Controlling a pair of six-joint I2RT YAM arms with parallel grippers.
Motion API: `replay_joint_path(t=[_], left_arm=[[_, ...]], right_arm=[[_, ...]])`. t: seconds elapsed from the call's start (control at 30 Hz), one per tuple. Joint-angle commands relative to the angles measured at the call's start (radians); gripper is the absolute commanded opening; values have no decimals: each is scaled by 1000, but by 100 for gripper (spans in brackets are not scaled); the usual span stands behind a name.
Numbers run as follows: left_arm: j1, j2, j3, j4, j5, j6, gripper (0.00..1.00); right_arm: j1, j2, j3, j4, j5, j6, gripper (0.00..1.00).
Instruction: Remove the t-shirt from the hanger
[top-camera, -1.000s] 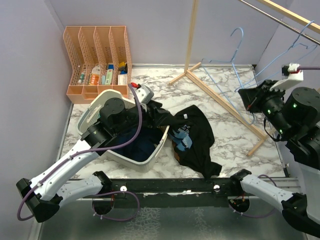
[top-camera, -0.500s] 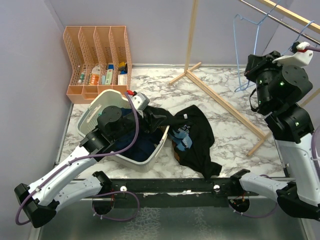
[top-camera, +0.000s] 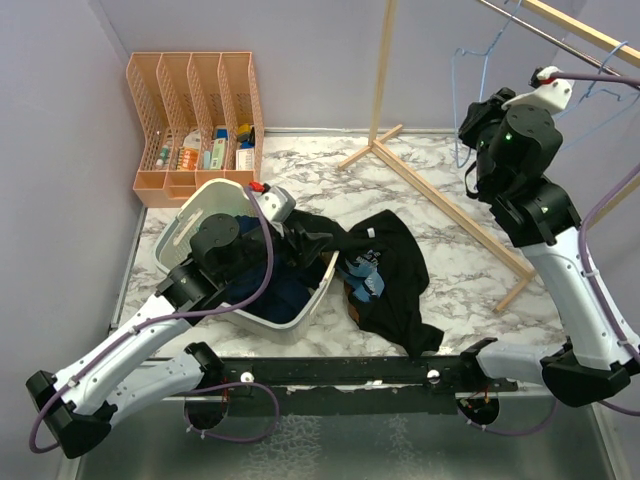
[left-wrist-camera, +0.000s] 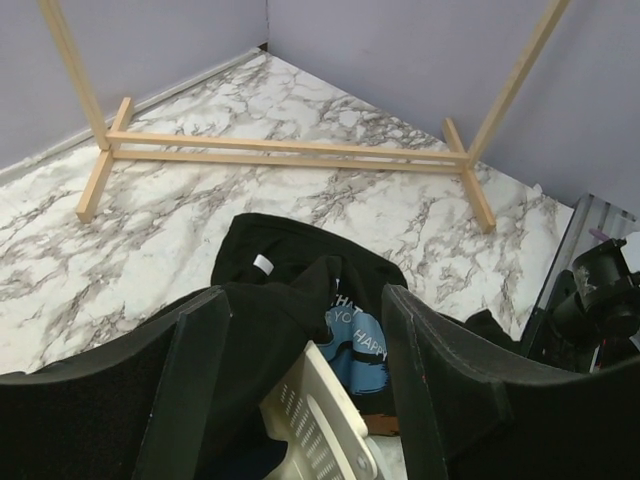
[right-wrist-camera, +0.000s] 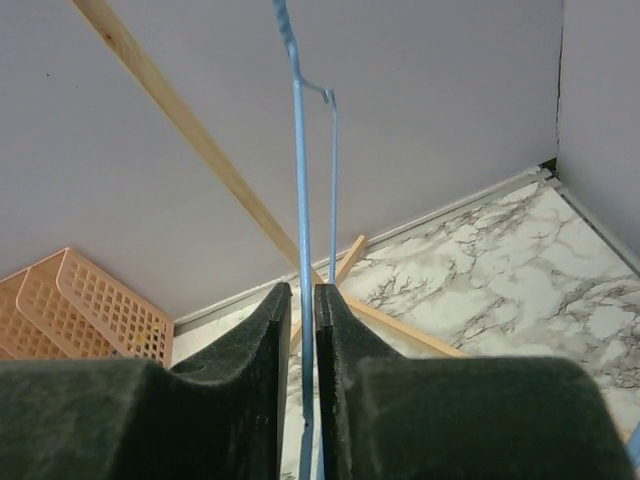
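Observation:
The black t-shirt (top-camera: 392, 262) with a blue print lies crumpled on the marble table, off the hanger, one part draped over the rim of the white basket (top-camera: 188, 228). It also shows in the left wrist view (left-wrist-camera: 290, 250), beyond the basket rim (left-wrist-camera: 322, 412). My left gripper (top-camera: 303, 236) is open and empty above the basket's edge, its jaws (left-wrist-camera: 305, 300) wide apart over the cloth. My right gripper (top-camera: 474, 122) is raised high at the right, shut on the bare blue wire hanger (top-camera: 459, 72). The wire (right-wrist-camera: 299, 160) runs up between the closed pads (right-wrist-camera: 302, 300).
An orange file organizer (top-camera: 195, 115) stands at the back left. The wooden rack's post (top-camera: 381, 70) and floor bars (top-camera: 455, 208) cross the back right. A metal rail (top-camera: 545, 38) runs overhead at top right, with another blue hanger (top-camera: 603, 72) on it.
My right arm has lifted the blue hanger up and to the left, toward the rail. My left arm has drawn back slightly over the basket. The t-shirt has not moved.

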Motion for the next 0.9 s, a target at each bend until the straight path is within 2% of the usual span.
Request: replay_joint_path(t=[0.0, 0.13, 0.27, 0.47, 0.6, 0.73, 0.87], left_arm=[[-2, 15, 14, -8, -22, 22, 68], [-2, 60, 44, -13, 0, 32, 73], [-2, 130, 102, -31, 30, 43, 80], [-6, 312, 266, -128, 86, 92, 86], [-25, 470, 389, -211, 61, 151, 90], [-88, 653, 529, -338, -42, 235, 95], [-156, 796, 584, -358, -116, 279, 99]], right_arm=[[-4, -56, 8, 31, -50, -41, 26], [-5, -123, 7, -24, -125, -65, 58], [-5, -225, 6, -138, -237, -63, 68], [-4, -469, -99, -208, -596, -105, 72], [-4, -599, -141, -270, -806, -106, 74], [-4, -681, -168, -320, -886, -108, 74], [-4, -738, -185, -339, -918, -109, 74]])
